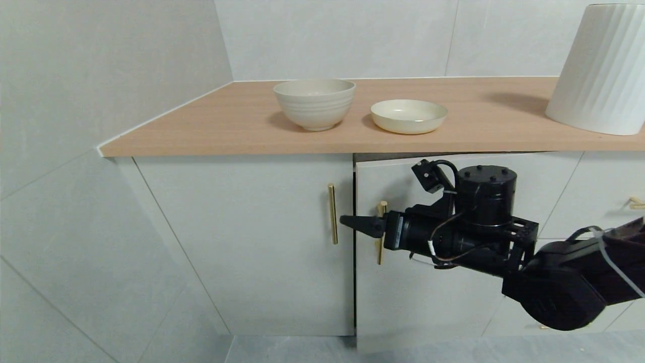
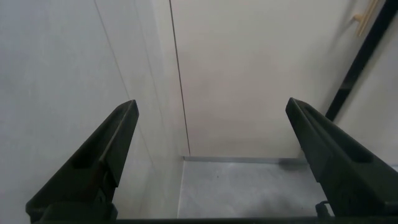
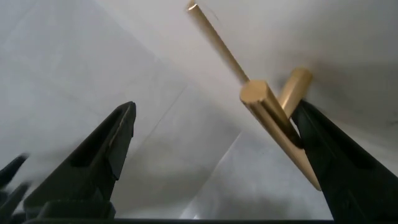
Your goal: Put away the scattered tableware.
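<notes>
- Looking from the head view, a deep cream bowl (image 1: 315, 103) sits on the wooden bench (image 1: 201, 131) toward its back left corner. A shallow cream dish (image 1: 409, 116) lies just beside it on the right, not touching it.
- At the bench's right end stands a tall white ribbed vessel (image 1: 599, 70), well apart from the dish.
- Under the bench's front edge two pale cabinet doors meet. The left door (image 1: 242, 242) is flush, and the right door (image 1: 428, 302) stands slightly ajar along the seam.
- The left door's handle (image 1: 332, 213) and the right door's handle (image 1: 381, 232) are upright brass bars on either side of that seam.
- The right gripper (image 1: 350, 221) lies level across the right door, its tips past that door's handle and over the seam. From this side its fingers merge into one dark point, so their gap cannot be read.
- The right wrist view shows those fingers spread wide and clamping nothing. The right door's handle sits inside the gap, close along the inner face of one finger (image 3: 329, 162); whether they touch cannot be told.
- The left wrist view shows the left gripper (image 2: 211, 106) low before the left door and the grey floor (image 2: 249, 193). Its fingers are wide apart and hold nothing.
</notes>
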